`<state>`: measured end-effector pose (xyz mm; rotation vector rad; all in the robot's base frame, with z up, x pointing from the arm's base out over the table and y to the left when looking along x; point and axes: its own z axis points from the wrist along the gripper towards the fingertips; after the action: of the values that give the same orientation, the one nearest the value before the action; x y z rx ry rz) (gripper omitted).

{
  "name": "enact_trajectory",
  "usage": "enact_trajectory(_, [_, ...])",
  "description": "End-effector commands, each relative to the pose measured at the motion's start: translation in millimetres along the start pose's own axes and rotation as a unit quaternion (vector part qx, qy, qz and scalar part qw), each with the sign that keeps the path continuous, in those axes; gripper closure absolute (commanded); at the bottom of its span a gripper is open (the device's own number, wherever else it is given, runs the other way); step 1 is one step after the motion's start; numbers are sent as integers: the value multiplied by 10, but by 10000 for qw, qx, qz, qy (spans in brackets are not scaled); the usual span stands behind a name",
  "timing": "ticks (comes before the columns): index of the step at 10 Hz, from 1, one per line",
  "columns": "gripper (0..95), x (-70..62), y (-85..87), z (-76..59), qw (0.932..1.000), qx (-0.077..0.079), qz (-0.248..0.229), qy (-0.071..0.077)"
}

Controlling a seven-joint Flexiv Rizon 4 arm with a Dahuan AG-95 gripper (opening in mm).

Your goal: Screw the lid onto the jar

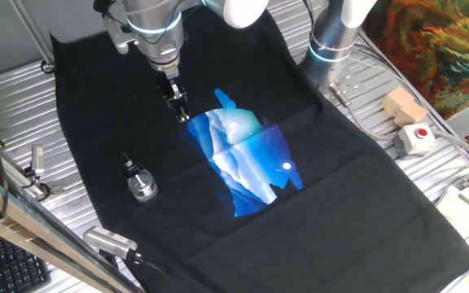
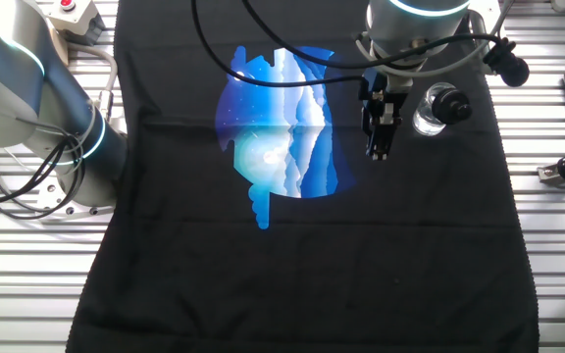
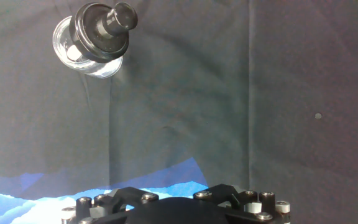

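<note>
Gripper (image 1: pixel 182 114) hanging over the black cloth (image 1: pixel 340 203), well apart from the jar, holding nothing. Jaws fully open; fingertips at the bottom edge of the hand view.

Jar (image 1: pixel 143 187) standing near one edge of the cloth, with the lid (image 1: pixel 129 166) resting on top of its mouth, knob pointing up and away. Probably only placed there, not yet turned tight; thread not visible, so hard to say.

To do this step well: first bring the hand straight above the jar, then keep open wide enough for the lid and come down slowly. Take the lid by its rim or knob, squarely, not from one side. Keep the axis upright, since a tilted lid may catch the thread wrongly. Turn with light downward pressure only. Be careful of the jar itself: small, smooth glass, nothing holding it, so likely to spin or slide on the cloth together with the lid.

Below everything, a ribbed metal table (image 1: pixel 15 89). On it the cloth, slightly creased, with a blue picture (image 1: pixel 247 159) in the middle. Beside the cloth a second arm base (image 1: pixel 332 32), then a box with a red button (image 1: pixel 416 138), then a small wooden block (image 1: pixel 401 106).
</note>
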<state>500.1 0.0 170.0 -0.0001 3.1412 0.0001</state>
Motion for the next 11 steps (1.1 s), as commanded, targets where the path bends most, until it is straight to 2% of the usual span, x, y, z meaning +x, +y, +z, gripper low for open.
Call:
enact_trajectory(1, [950, 2, 0, 0, 9985, 55, -425, -345])
enact_trajectory(2, [950, 2, 0, 0, 9987, -82, -382, -334])
enact_trajectory(3, [950, 2, 0, 0, 9987, -94, -377, -334])
enact_trajectory(11, [950, 2, 0, 0, 9987, -65, -381, -335])
